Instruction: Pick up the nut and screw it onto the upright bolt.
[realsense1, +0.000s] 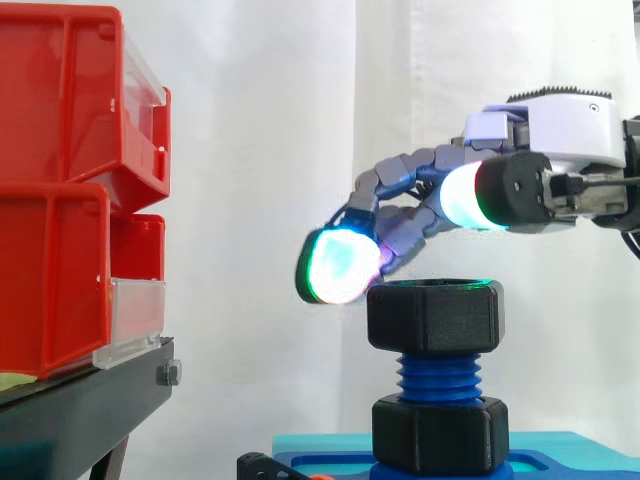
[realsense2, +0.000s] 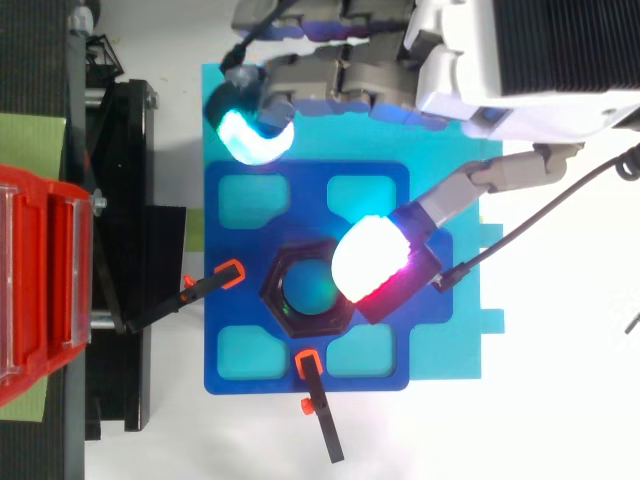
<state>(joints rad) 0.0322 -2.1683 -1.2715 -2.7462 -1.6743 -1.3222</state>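
**Nut on the bolt's top threads, hand loose above it: we judge the screwing-on step.**
We see the black nut (realsense1: 435, 318) sitting level on the top of the upright blue bolt (realsense1: 438, 378), with bare thread between it and a second black nut (realsense1: 440, 432) at the bolt's foot. The bolt rises from a dark blue plate (realsense2: 380, 340) held by orange clamps (realsense2: 231, 270). The hand (realsense1: 555, 130) hovers just above, its fingers loosely bent and spread and gripping nothing. One glowing fingertip (realsense1: 338, 265) hangs by the nut's upper left corner, and the thumb pad (realsense2: 372, 255) lies over its right edge. Next, we think, the fingers must close on opposite flats, turn the nut down the thread and keep it level so it does not cross-thread.
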